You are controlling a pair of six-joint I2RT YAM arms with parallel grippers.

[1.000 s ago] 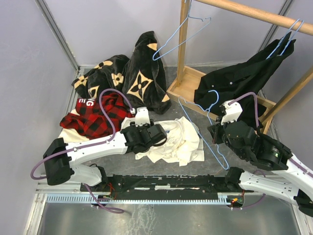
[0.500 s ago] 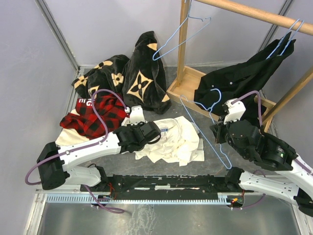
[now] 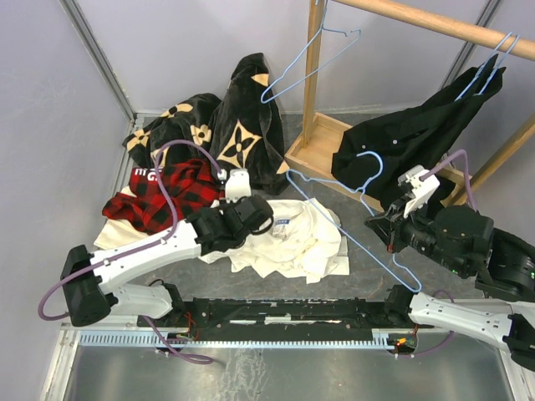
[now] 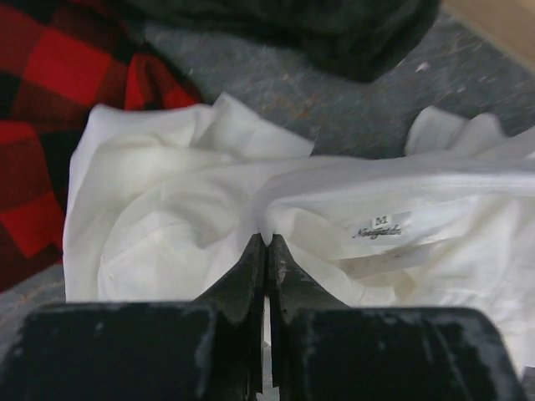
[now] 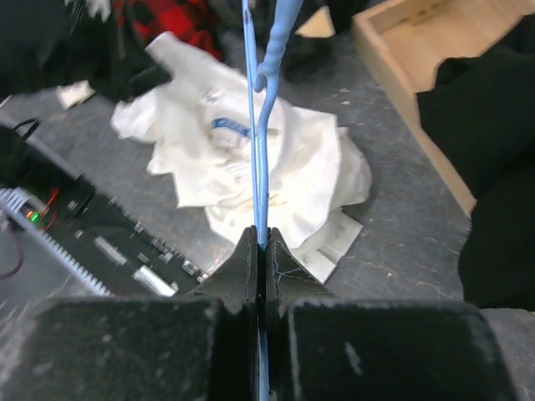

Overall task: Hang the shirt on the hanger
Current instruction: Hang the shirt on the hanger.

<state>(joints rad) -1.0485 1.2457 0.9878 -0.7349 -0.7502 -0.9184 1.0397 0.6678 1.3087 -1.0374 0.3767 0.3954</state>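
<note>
Left pincer (image 4: 266, 242) was clenched on a fold of the white shirt (image 4: 167, 209), just beside the collar label. The shirt lay crumpled on the worktop (image 3: 359, 288) between the arms. Right pincer (image 5: 259, 242) was grasping the blue wire hanger (image 5: 278, 33), which was tilted above the shirt's right edge. Best approach: raise the collar so it opens, then slide one hanger end into a shoulder slowly, since the thin cloth may slip.

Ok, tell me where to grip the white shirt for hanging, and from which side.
Grip the shirt at the collar band beside the size label, coming down from above on the left hand's side. The shirt lies crumpled, and the collar is a raised fold facing up, marking the neck opening the hanger must enter.
</note>
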